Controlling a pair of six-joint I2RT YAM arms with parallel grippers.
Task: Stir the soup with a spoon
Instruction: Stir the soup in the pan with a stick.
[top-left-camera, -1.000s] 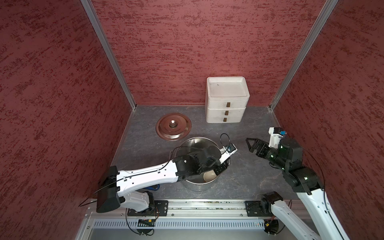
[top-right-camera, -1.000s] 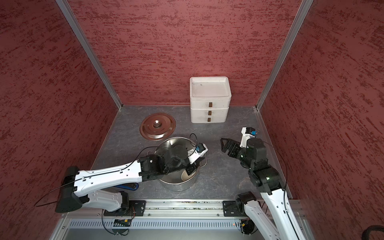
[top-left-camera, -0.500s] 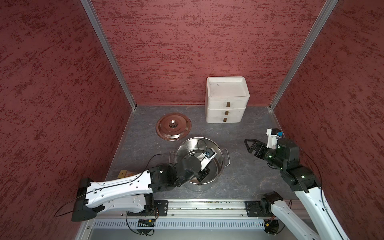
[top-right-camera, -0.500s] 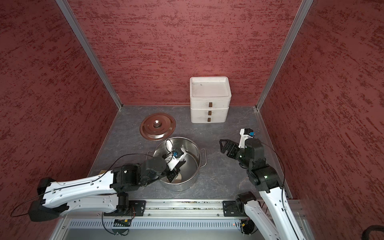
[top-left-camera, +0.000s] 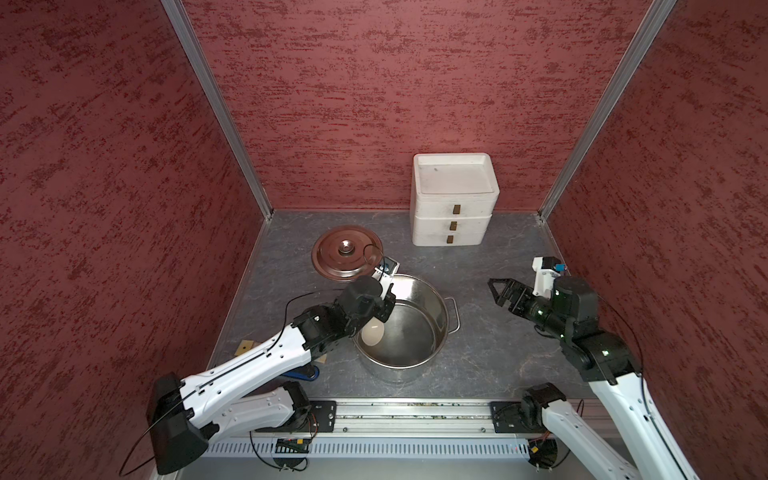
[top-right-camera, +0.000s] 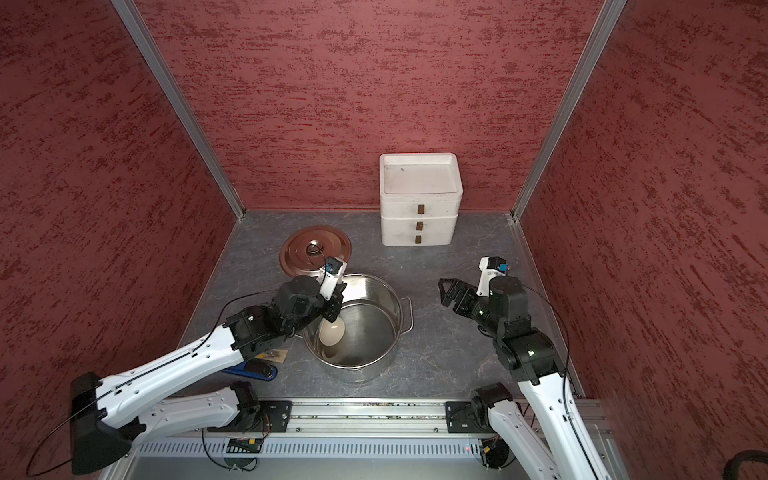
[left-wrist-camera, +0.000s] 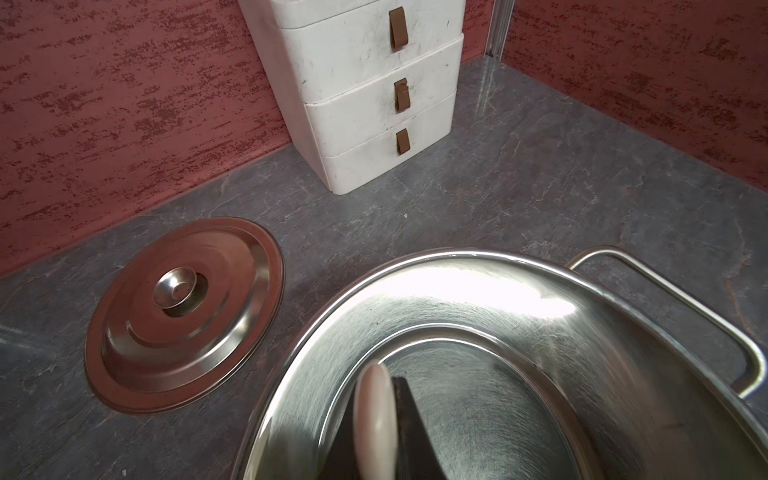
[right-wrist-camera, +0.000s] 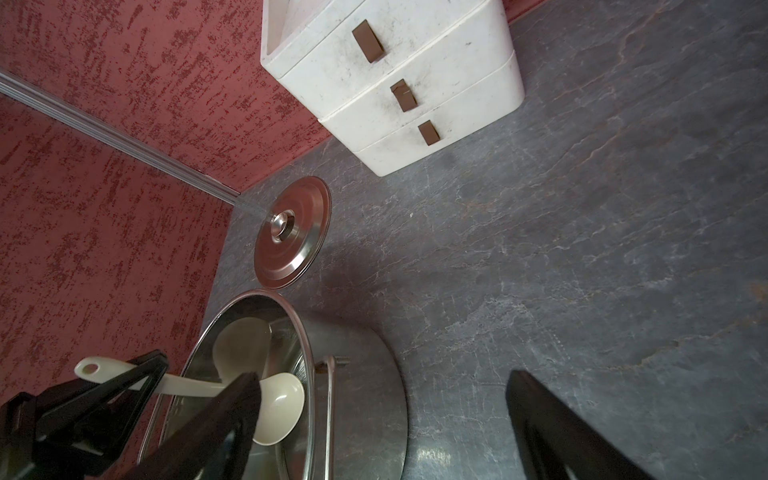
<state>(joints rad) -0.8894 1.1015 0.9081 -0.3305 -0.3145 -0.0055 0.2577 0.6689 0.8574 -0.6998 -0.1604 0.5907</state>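
The steel pot (top-left-camera: 446, 308) stands mid-table, its inside bare shiny metal; no soup shows in it. My left gripper (top-left-camera: 384, 309) hangs over the pot's left rim, shut on the handle of the cream-white spoon (top-left-camera: 372, 332). The spoon's oval bowl is down inside the pot near the left wall, seen too in a top view (top-right-camera: 331, 332). The left wrist view shows the spoon (left-wrist-camera: 374, 419) edge-on between the dark fingers (left-wrist-camera: 409, 424). My right gripper (top-left-camera: 494, 292) hovers open and empty to the right of the pot. Its wrist view shows the spoon (right-wrist-camera: 278, 407) and pot (right-wrist-camera: 361, 374).
The pot lid (top-left-camera: 347, 253) lies flat behind the pot on the left. White stacked drawers (top-left-camera: 453, 199) stand at the back wall. A blue-and-black tool (top-right-camera: 253, 370) and a flat yellow-brown packet (top-right-camera: 274, 355) lie under my left arm. Red walls close in on three sides.
My left gripper has swept the spoon round inside the pot, from the right side through the near side to the left rim. The right gripper has stayed open and nearly still.
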